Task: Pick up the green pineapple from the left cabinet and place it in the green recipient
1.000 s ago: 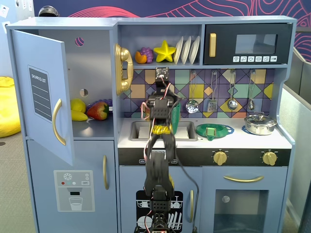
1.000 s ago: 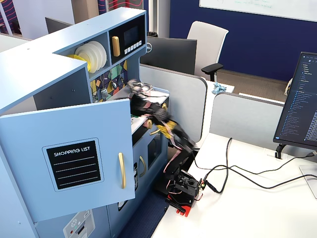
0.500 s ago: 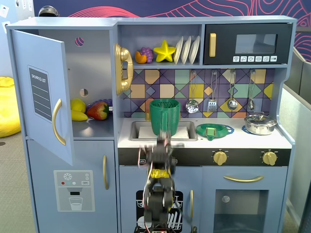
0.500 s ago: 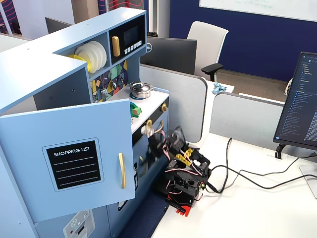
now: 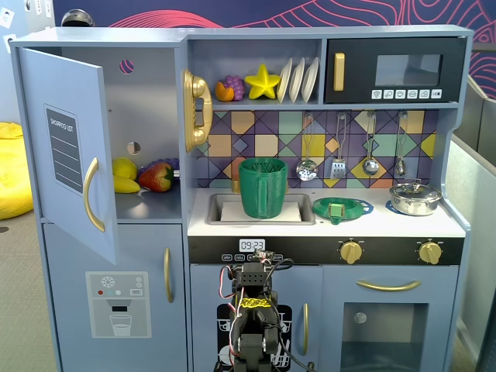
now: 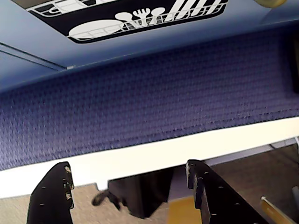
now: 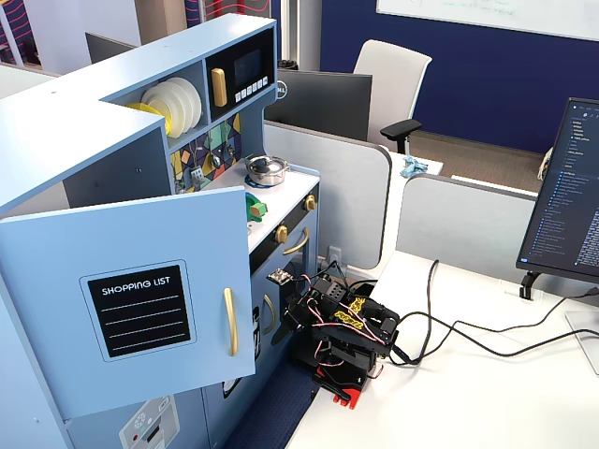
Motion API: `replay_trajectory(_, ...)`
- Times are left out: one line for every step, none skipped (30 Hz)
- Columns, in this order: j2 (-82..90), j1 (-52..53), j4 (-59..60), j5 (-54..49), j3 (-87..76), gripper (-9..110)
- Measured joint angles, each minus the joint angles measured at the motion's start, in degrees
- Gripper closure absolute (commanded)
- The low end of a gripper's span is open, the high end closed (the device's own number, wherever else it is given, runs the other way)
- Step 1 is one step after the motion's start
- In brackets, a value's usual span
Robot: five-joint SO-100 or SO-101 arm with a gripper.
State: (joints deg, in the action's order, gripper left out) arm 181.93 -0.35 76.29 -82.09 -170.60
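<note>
The green recipient [image 5: 262, 188], a tall ribbed dark green cup, stands upright in the sink. The green pineapple is hidden from every view. The left cabinet [image 5: 147, 101] has its shopping-list door [image 5: 62, 147] swung open, which the side fixed view also shows as the door [image 7: 140, 299]. My arm [image 5: 250, 306] is folded low in front of the lower doors, well below the cup. In the wrist view my gripper [image 6: 128, 167] is open, nothing between its black fingers [image 6: 51, 196], looking at blue carpet and a white table edge.
A yellow lemon [image 5: 124, 167], banana [image 5: 124, 185] and red strawberry [image 5: 157, 177] lie on the cabinet shelf. A flat green dish [image 5: 341, 208] and a steel pot [image 5: 415, 198] sit on the counter right of the sink. Cables [image 7: 449, 327] trail across the white desk.
The arm has pulled back from above the sink and the green cup, dropped and folded down in front of the lower doors. The cup now shows fully.
</note>
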Motion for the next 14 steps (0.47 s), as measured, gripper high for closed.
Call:
replay_trajectory(0.0,0.0,0.2,0.3,0.0,78)
replay_trajectory(0.1,0.0,0.2,0.4,0.0,78)
replay_trajectory(0.1,0.0,0.3,0.4,0.0,78)
replay_trajectory(0.1,0.0,0.7,-0.2,0.0,79)
replay_trajectory(0.2,0.0,1.0,-1.7,-0.1,79)
replay_trajectory(0.4,0.0,1.0,-3.3,-0.1,79)
replay_trajectory(0.4,0.0,1.1,-4.3,-0.2,79)
replay_trajectory(0.4,0.0,1.1,-4.9,-0.3,79)
replay_trajectory(0.4,0.0,1.1,-5.3,-0.3,79)
replay_trajectory(0.4,0.0,1.1,-5.5,-0.3,79)
replay_trajectory(0.4,0.0,1.1,-5.6,-0.4,79)
replay_trajectory(0.4,0.0,1.1,-5.8,-0.4,79)
replay_trajectory(0.4,0.0,1.2,-5.8,-0.4,79)
replay_trajectory(0.4,0.0,1.2,-5.8,-0.4,79)
